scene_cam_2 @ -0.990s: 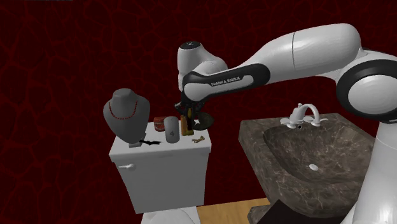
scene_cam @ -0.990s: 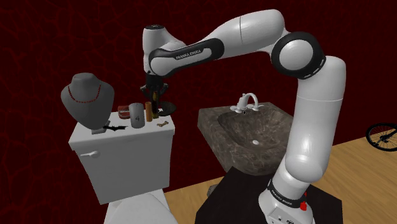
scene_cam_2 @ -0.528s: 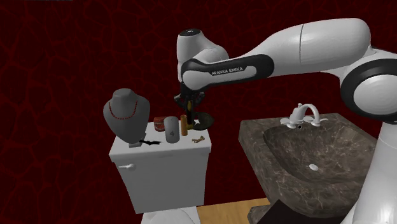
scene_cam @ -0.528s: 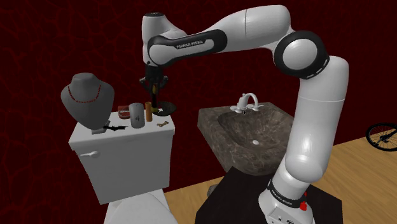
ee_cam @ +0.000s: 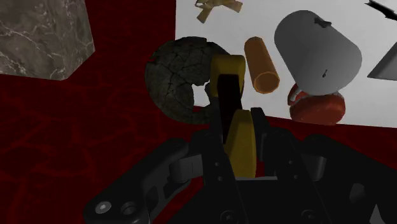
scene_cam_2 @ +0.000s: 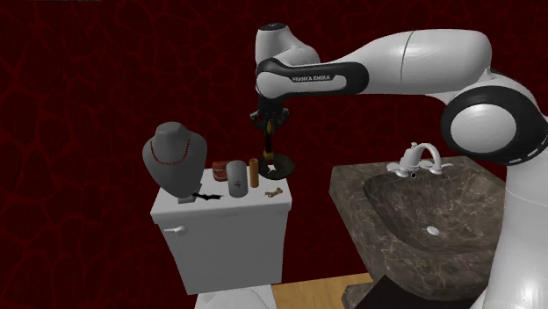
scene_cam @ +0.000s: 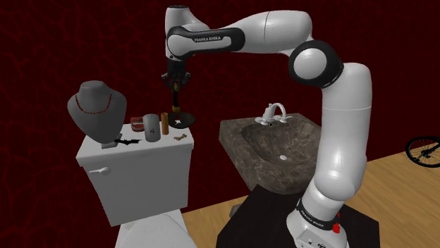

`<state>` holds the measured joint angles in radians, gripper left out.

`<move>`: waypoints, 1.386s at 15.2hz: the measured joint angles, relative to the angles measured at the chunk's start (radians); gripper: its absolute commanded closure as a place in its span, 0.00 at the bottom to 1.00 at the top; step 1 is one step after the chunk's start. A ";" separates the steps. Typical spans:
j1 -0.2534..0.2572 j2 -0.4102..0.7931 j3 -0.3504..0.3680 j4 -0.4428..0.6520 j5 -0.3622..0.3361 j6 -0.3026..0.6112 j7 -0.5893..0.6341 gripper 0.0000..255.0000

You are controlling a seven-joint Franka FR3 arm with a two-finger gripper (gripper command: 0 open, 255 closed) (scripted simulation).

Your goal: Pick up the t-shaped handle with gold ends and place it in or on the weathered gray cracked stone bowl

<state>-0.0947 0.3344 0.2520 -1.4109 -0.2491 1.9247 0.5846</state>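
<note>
Gripper (scene_cam: 174,87) was clamped on the gold-ended T-handle (ee_cam: 228,89), just above the cracked stone bowl (ee_cam: 170,76) on the white toilet tank's (scene_cam: 141,169) corner, with a dark red wall (scene_cam: 49,42) behind and a stone sink (scene_cam: 282,158) beside

You get dim, even light and crisp edges: the white arm (scene_cam: 268,32) carries soft highlights, while the black fingers (ee_cam: 261,137) sink into shadow.
</note>
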 measured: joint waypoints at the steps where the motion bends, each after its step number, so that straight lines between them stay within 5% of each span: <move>1: -0.005 0.031 -0.005 0.053 -0.001 -0.020 -0.019 1.00; 8: -0.042 0.221 -0.036 0.395 -0.001 -0.156 -0.140 1.00; 21: -0.067 0.192 -0.037 0.184 -0.003 0.024 -0.118 1.00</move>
<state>-0.1613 0.5267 0.2147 -1.2268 -0.2520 1.9490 0.4664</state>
